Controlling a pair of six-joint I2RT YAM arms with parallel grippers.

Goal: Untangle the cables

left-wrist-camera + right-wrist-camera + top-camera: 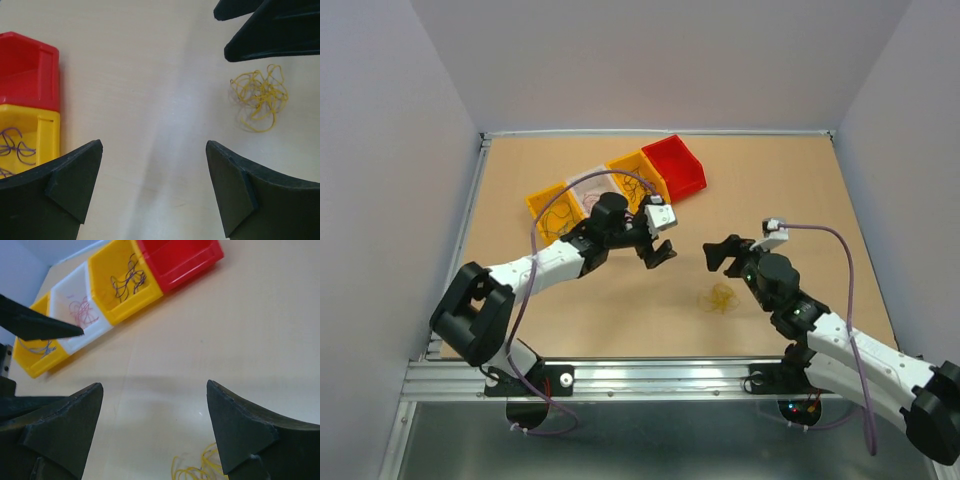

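Above the middle of the bench point(620, 310), the left gripper point(658, 252) hangs with its jaws wide apart and nothing between them. Facing it, just to its right, the right gripper point(720, 258) is likewise spread and empty; its black fingertips point(280, 35) show at the top of the left wrist view. On the bench below the two, nearer the right gripper, lies a small clump of yellow cables point(720, 297), loose and touched by neither gripper. Farther back, beyond the left gripper, four bins stand side by side, touching, in a slanted row. There is a red bin point(675, 165), a yellow bin point(135, 305) with dark cables point(130, 277), a white bin point(60, 290) with pink cables point(80, 310), and a second yellow bin point(40, 367) with bluish cables point(42, 347).
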